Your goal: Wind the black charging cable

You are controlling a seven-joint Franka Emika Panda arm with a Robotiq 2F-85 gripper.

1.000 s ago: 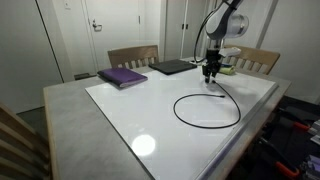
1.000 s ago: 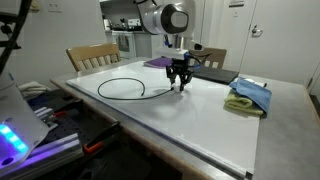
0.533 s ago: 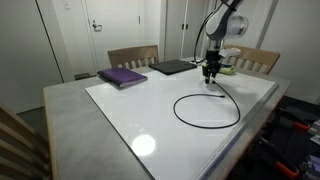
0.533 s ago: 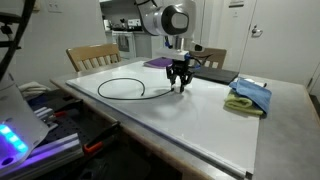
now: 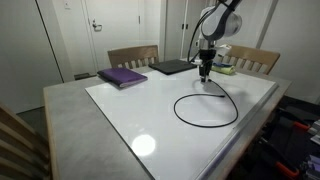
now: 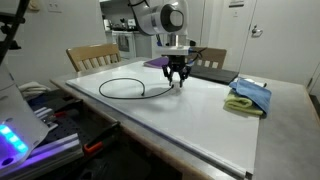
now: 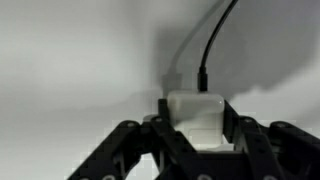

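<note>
Charging cable (image 5: 175,108) looped on table (image 5: 120,112) ctr; laptop (image 5: 172,67) behind it, book (image 5: 123,77) beside laptop; cloths (image 6: 250,95) nr table edge

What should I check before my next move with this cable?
1. Grip: the gripper is closed on the white charger block: ok.
2. Cable plugged into the block: ok.
3. Winding: the cable lies on the table in one wide loop, not a tight coil: not ok.
4. Laptop and purple folder apart from the loop: ok.
5. Cloth away from the cable: ok.
6. Where the cable's far end lies: on the table near the gripper.
</note>
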